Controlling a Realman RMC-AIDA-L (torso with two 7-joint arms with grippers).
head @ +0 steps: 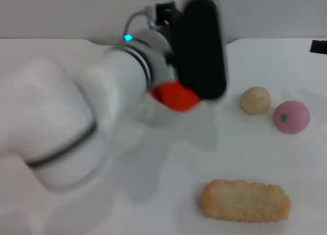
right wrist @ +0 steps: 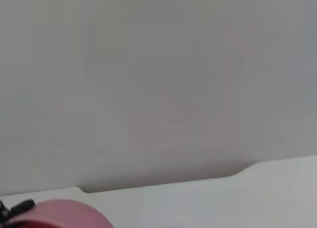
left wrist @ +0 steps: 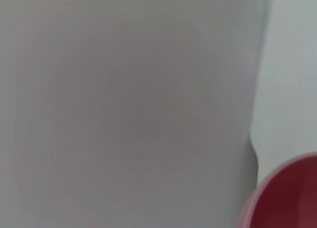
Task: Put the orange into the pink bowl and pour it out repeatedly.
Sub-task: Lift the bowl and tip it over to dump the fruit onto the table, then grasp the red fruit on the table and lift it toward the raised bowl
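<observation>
The left arm's gripper (head: 196,48), jaws closed on the pink bowl, hovers above the orange (head: 176,97); the held bowl (left wrist: 285,196) risks knocking the fruit away.

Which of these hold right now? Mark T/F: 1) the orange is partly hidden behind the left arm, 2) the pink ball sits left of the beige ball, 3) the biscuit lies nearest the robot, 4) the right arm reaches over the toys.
1) True: the orange peeks out from under the left arm's black end.
2) False: the pink ball is to the right of the beige ball.
3) True: the biscuit lies closest to the robot, in front of both balls.
4) False: only the left arm shows in the head view; no right arm is over the toys.
</observation>
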